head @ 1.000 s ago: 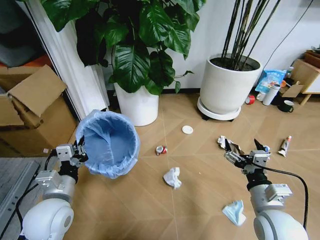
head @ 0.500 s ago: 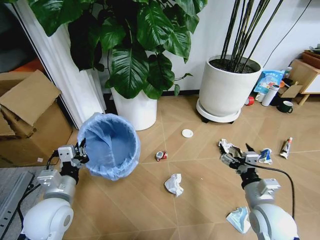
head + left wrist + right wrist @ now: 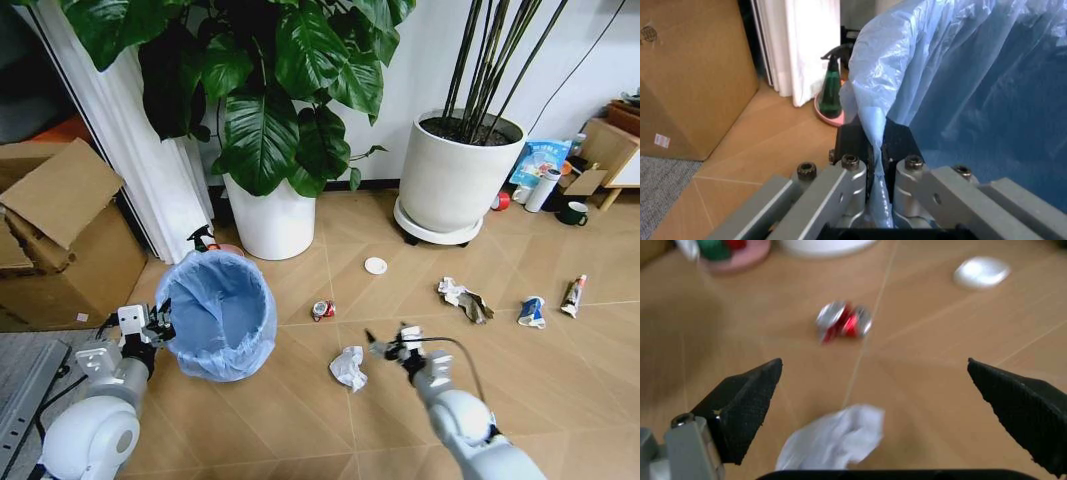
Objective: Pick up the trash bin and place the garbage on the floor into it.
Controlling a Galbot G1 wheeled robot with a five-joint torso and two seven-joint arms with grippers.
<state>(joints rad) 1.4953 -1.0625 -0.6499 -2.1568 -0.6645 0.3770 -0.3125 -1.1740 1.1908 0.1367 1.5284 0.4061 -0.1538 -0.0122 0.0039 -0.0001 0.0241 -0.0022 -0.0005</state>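
The left gripper point(image 3: 158, 327) has its jaws clamped on the near-left rim of the trash bin point(image 3: 218, 313). The right gripper point(image 3: 390, 345), jaws spread wide and empty, hovers just right of a crumpled paper wad point(image 3: 347, 367) on the floor point(image 3: 300, 420), a crushed red can point(image 3: 322, 310) beyond.

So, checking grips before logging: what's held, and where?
Left gripper pinches the bin at its bagged rim. Right gripper is open, holding nothing.
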